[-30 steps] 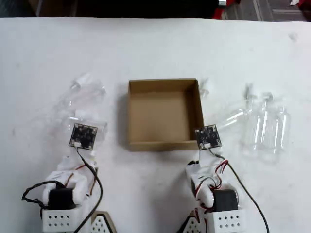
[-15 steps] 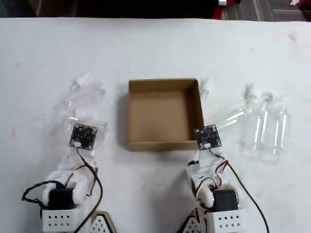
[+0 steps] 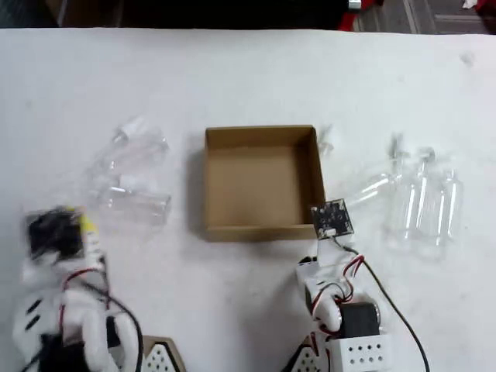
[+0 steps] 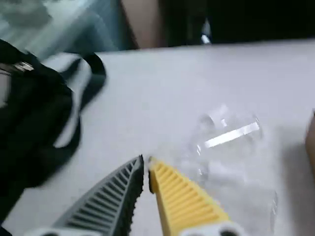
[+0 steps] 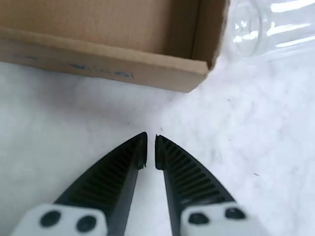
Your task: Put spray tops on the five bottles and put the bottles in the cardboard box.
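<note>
Zero bottles boxed so far, so we reckon we're right at the start. Our left hand (image 4: 146,164) hangs over the table (image 3: 248,70), closed on nothing. The two bottles (image 3: 138,206) lie just beside it. The cardboard box (image 3: 260,231) sits empty in the middle. Our right hand (image 5: 151,142) is by its near corner, pinched nearly closed and also empty. The three bottles (image 3: 411,205) lie further right. The next move calls for opening a hand and grabbing a bottle or a spray top.
</note>
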Motion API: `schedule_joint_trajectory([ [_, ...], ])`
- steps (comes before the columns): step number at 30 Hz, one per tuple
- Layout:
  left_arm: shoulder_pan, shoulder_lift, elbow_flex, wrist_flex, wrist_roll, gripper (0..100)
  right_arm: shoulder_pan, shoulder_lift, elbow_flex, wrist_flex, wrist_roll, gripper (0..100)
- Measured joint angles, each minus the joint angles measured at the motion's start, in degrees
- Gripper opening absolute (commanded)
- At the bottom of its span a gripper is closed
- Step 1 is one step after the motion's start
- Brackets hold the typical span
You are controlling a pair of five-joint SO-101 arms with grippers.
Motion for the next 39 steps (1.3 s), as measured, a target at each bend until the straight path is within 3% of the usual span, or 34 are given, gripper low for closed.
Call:
schedule_joint_trajectory([
  [5, -9.0, -0.2, -5.3, -3.1, 0.0, 2, 0.0, 0.0, 0.0, 0.0, 0.0, 1.7],
  [10, -12.2, -0.2, -5.4, -3.2, 0.0, 2, 0.0, 0.0, 0.0, 0.0, 0.0, 1.7],
  [23, -12.8, -0.2, -5.4, -3.3, 0.0, 3, 0.0, 0.0, 0.0, 0.0, 0.0, 2.1],
  [30, -12.8, -0.2, -5.4, -4.6, -3.6, 14, 0.0, 0.0, 0.0, 0.0, 0.0, 2.1],
  [39, -7.0, -0.2, -5.4, -5.8, -7.6, 15, 0.0, 0.0, 0.0, 0.0, 0.0, 2.1],
])
